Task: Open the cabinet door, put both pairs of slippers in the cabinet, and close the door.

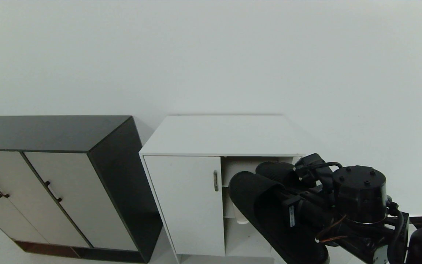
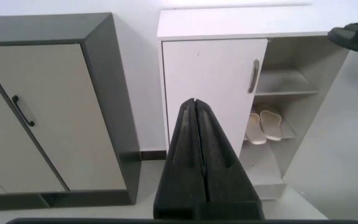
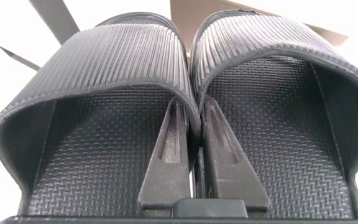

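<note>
Against a plain white wall (image 1: 211, 55), a white cabinet (image 1: 218, 135) stands on a pale floor (image 2: 145, 180), just beside a dark grey cabinet (image 1: 53, 132) on its left. Its left door (image 1: 187, 201) is closed. The right half stands open, and a light pair of slippers (image 2: 269, 124) lies inside, apparently on a lower shelf. The right tool (image 3: 192, 106) pinches the black slippers (image 3: 123, 81) by their touching inner walls, in front of the opening. The left tool (image 2: 194, 106) is closed on nothing.
</note>
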Robot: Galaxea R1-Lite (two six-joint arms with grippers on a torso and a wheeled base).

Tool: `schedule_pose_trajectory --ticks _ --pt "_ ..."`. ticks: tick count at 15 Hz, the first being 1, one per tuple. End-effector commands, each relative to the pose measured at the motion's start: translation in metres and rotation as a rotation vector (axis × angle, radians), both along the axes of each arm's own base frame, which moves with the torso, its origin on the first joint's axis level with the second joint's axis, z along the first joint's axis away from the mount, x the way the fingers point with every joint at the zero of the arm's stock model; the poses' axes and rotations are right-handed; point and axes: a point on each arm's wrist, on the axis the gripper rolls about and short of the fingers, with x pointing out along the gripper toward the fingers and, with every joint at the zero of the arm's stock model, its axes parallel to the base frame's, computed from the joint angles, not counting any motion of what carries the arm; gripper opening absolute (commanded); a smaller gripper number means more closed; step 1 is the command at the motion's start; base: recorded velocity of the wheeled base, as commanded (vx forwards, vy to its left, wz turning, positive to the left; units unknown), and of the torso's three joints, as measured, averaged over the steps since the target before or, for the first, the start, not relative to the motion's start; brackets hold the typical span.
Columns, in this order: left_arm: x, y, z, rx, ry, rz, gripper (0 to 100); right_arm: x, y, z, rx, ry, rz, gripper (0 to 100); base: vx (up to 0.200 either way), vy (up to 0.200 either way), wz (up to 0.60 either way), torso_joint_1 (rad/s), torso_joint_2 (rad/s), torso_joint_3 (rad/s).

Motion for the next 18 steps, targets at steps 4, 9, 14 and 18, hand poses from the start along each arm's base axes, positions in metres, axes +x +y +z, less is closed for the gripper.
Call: schedule_pose_trajectory --ticks 4,9,14,18 --pt "0.0 0.0 0.0 0.013 0.0 -0.005 0 0.0 0.001 -0.004 -0.01 -0.005 0.006 0 0.0 0.0 0.0 -0.185 0.43 0.236" --pt "0.0 -0.001 0.001 0.113 -0.011 -0.058 0 -0.006 0.005 0.0 -0.007 -0.024 0.029 0 0.0 0.0 0.0 -0.237 0.55 0.306" --pt "0.0 0.0 0.0 0.0 0.002 -0.004 0 -0.008 0.004 0.001 -0.007 -0.028 0.03 0 0.0 0.0 0.0 -0.21 0.53 0.312" --pt "0.0 0.0 0.0 -0.019 0.003 -0.005 0 -0.01 0.006 0.001 -0.011 -0.032 0.04 0 0.0 0.0 0.0 -0.193 0.5 0.309"
